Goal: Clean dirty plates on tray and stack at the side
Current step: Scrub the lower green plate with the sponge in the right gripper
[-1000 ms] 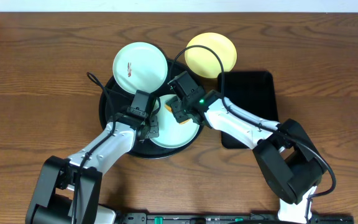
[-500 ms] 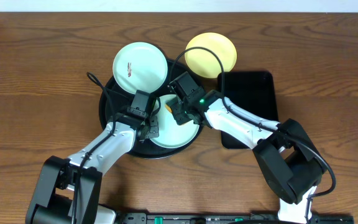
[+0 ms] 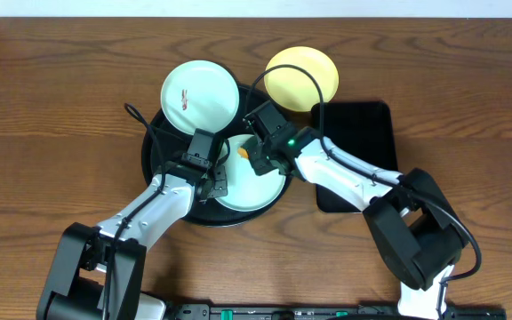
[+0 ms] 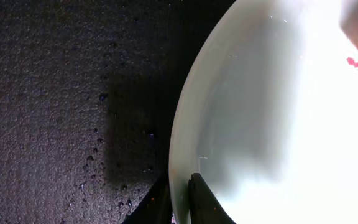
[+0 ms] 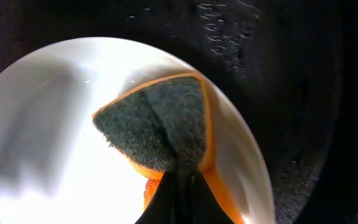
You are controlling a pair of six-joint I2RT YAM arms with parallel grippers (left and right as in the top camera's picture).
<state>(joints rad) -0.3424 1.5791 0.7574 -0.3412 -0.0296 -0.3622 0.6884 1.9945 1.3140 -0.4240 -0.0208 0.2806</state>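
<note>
A pale mint plate (image 3: 258,188) lies on the round black tray (image 3: 160,151). My left gripper (image 3: 219,185) is shut on the plate's left rim (image 4: 179,186), one finger above and one below. My right gripper (image 3: 254,158) is shut on an orange sponge (image 5: 160,124) with a dark scouring face, pressed onto this plate (image 5: 42,124). A small red smear (image 4: 356,62) shows on the plate beside the sponge. A second mint plate (image 3: 200,96) with a reddish smear overlaps the tray's upper left edge. The yellow plate (image 3: 302,77) rests on the table beyond the tray.
A black rectangular tray (image 3: 363,133) sits right of the round tray, under the right arm. Water droplets speckle the round tray's surface (image 4: 55,93). A thin black cable loops over each arm. Wooden table surrounds everything.
The right gripper has closed on the sponge and barely moved over the plate. The left gripper and its plate have not moved.
</note>
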